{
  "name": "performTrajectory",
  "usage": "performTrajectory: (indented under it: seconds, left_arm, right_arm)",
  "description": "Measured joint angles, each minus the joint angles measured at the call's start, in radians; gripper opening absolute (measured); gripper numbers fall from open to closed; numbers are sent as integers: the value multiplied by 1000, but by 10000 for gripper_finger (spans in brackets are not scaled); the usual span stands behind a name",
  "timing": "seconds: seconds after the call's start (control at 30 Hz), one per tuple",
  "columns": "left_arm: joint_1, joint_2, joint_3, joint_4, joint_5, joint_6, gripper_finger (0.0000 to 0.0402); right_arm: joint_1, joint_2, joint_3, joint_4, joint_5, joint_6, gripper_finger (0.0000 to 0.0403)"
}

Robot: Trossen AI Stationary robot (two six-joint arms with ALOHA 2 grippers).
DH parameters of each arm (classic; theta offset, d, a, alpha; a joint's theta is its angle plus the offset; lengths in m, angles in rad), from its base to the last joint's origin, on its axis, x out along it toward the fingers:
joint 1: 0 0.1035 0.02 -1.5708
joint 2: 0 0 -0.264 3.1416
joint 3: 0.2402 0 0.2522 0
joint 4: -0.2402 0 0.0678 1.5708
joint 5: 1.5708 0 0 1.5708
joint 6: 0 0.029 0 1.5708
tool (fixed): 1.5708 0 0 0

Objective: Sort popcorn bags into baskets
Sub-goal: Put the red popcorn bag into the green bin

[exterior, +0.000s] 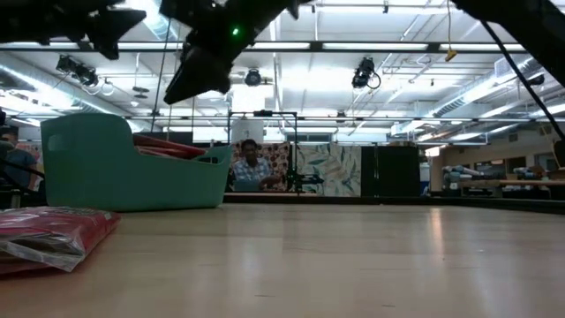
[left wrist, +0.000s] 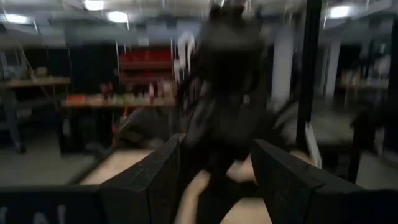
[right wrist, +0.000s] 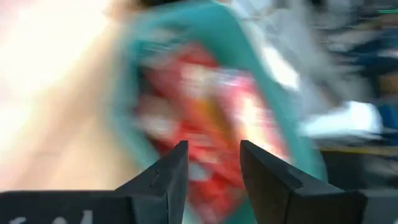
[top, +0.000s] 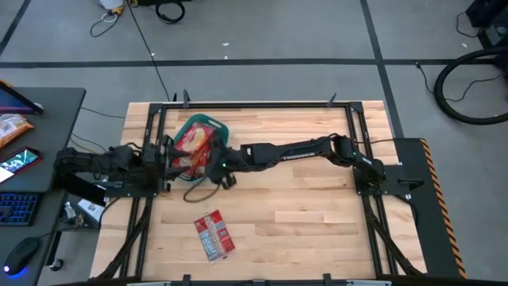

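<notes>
The teal basket (top: 216, 125) stands at the table's far left and holds several red popcorn bags (top: 190, 141); in the low view they show over the rim of the basket (exterior: 132, 168). My right gripper (right wrist: 214, 174) hangs open above the basket's near right side (top: 213, 161), nothing between its fingers. The blurred bags (right wrist: 205, 112) lie below it. One more popcorn bag (top: 214, 235) lies flat on the table near the front edge and also shows in the low view (exterior: 44, 234). My left gripper (left wrist: 214, 180) moves part open over the basket's left side.
A black cable loop (top: 202, 191) hangs over the table just in front of the basket. A desk (top: 48, 103) with a phone and a keyboard stands left of the table. A person (exterior: 252, 163) sits in the room beyond. Bare wood lies to the right.
</notes>
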Motion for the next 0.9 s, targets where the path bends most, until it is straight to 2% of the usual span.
performTrajectory:
  seconds: [0.07, 0.13, 0.3, 0.43, 0.7, 0.9]
  left_arm:
    - [0, 5, 0, -76, 0, -1, 204]
    - [0, 24, -1, -136, 13, -7, 203]
    - [0, 143, -1, -75, 27, -33, 203]
    - [0, 251, 0, -1, 27, -52, 203]
    - [-9, 396, 23, 21, 27, -104, 203]
    - [-81, 461, 29, 42, 28, -108, 203]
  right_arm:
    - [21, -12, 0, -87, -55, 57, 147]
    - [40, -22, 0, -194, -49, 136, 146]
    - [81, -28, -1, -469, 63, 356, 137]
    - [115, -32, -24, -592, 158, 477, 125]
    - [167, -86, -97, -611, 206, 557, 115]
    - [185, -166, -211, -595, 248, 622, 114]
